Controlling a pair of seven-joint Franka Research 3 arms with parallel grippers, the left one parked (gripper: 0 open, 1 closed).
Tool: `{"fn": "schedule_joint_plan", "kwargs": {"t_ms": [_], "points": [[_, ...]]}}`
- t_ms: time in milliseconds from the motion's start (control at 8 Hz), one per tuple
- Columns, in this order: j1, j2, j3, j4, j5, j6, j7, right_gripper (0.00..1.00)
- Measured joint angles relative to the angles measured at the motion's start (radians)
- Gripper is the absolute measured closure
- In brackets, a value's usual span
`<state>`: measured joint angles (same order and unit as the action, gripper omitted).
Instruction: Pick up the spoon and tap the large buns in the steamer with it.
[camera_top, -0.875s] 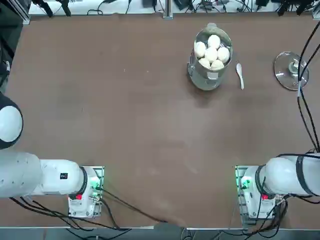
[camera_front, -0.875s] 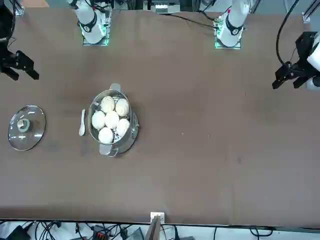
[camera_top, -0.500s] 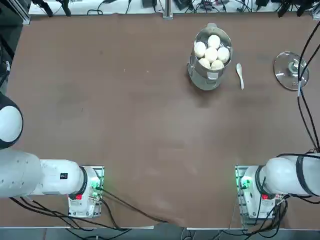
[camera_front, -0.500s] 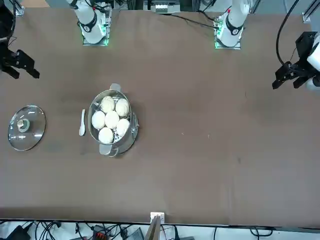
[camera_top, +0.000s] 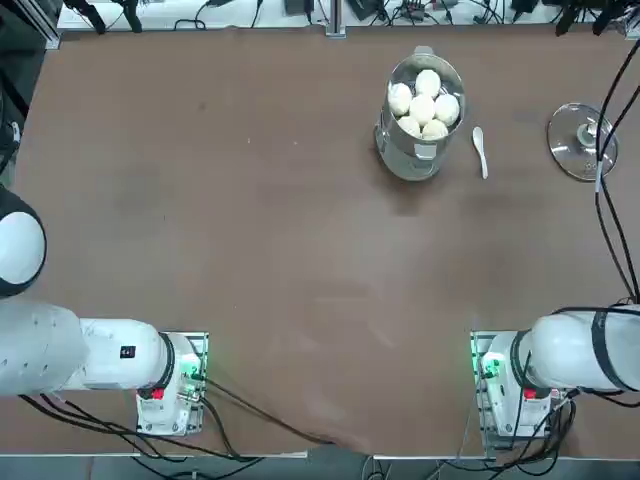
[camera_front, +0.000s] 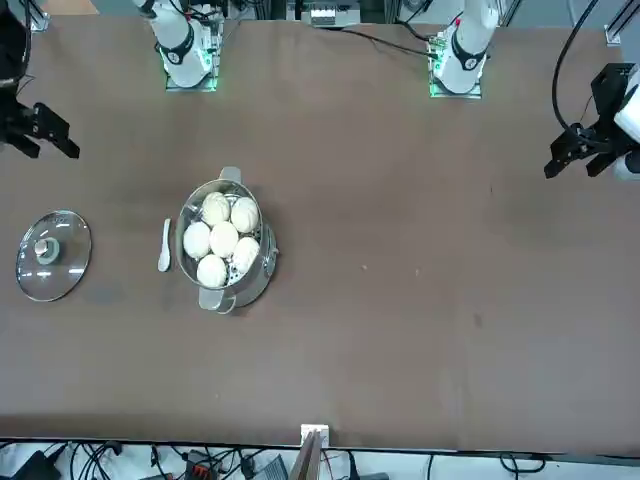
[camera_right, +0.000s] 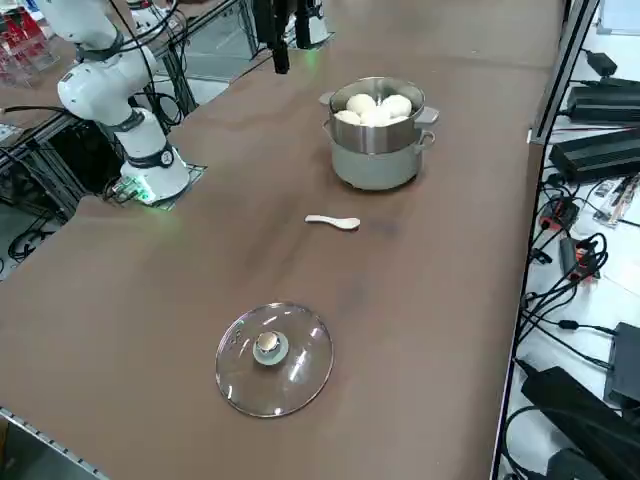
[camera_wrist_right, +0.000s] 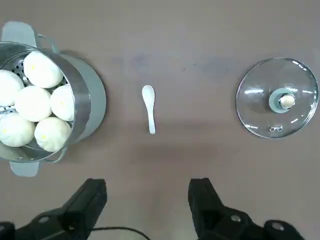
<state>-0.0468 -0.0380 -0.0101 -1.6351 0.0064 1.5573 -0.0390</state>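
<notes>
While the right claw (camera_wrist_right: 147, 200) hangs high above the brown worktop (camera_top: 250, 250) with its fingers (camera_wrist_right: 92, 195) spread wide and nothing between them, the white spoon (camera_wrist_right: 148, 108) lies flat on the worktop beyond it. Its handle points back toward the claw. To the spoon's left, near but apart, stands the steel steamer (camera_top: 420, 150), six large buns (camera_top: 424, 103) clustered inside. Well off to the spoon's right rests a glass lid (camera_top: 581, 140), knob up.
</notes>
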Motion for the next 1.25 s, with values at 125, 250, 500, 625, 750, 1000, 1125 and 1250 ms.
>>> {"fn": "schedule_joint_plan", "kwargs": {"t_ms": [125,250,500,625,750,1000,1125,1250], "points": [[0.0,0.008,0.0,0.0,0.0,0.0,0.001,0.0],[0.0,0.018,0.0,0.0,0.0,0.0,0.001,0.0],[0.0,0.059,0.0,-0.005,-0.001,0.011,0.003,0.0],[0.0,0.086,0.0,-0.019,-0.002,0.043,0.004,0.0],[0.0,0.114,0.0,-0.05,-0.002,0.095,0.005,0.0],[0.003,0.16,0.001,-0.154,-0.002,0.235,0.005,0.0],[0.011,0.173,0.001,-0.221,-0.002,0.324,0.005,0.0],[0.021,0.181,0.001,-0.286,-0.002,0.405,0.005,0.0]]}}
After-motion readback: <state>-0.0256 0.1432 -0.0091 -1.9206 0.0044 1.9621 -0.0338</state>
